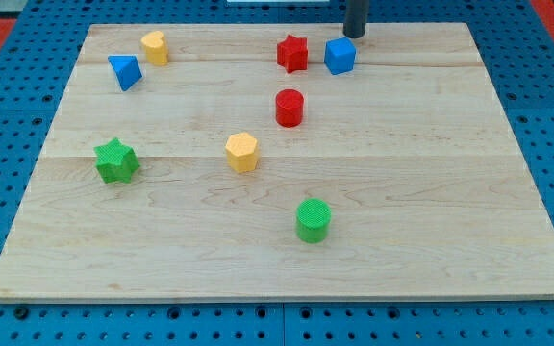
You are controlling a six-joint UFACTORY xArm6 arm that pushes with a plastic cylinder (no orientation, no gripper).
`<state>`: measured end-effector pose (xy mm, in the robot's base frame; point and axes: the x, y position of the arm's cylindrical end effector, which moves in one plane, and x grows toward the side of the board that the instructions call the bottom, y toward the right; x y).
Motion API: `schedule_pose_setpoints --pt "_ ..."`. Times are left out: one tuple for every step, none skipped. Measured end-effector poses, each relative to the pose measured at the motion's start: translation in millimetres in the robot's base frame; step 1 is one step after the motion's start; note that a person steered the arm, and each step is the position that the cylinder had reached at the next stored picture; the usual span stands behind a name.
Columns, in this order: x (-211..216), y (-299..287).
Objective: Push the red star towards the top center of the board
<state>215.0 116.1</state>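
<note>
The red star (292, 53) lies near the view's top centre of the wooden board (431, 192). A blue cube (339, 55) sits just to its right, a small gap between them. My tip (354, 36) is at the board's top edge, just above and right of the blue cube and to the upper right of the red star. It touches neither block as far as I can tell.
A red cylinder (289, 107) stands below the star. A yellow hexagonal block (242, 152) is mid-board, a green cylinder (313, 220) lower centre, a green star (115, 160) at left. A blue triangular block (124, 71) and a yellow block (155, 47) sit top left.
</note>
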Motion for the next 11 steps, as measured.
schedule_pose_setpoints --pt "30.8 76.0" --pt "57.0 73.9" --pt "65.9 17.4" --pt "67.8 -8.1" --pt "64.6 -43.0" --pt "62.9 -66.5" --pt "78.6 -80.6" --pt "42.1 -118.3" --pt "26.8 -111.5" --pt "63.6 -87.5" --pt "71.6 -69.5"
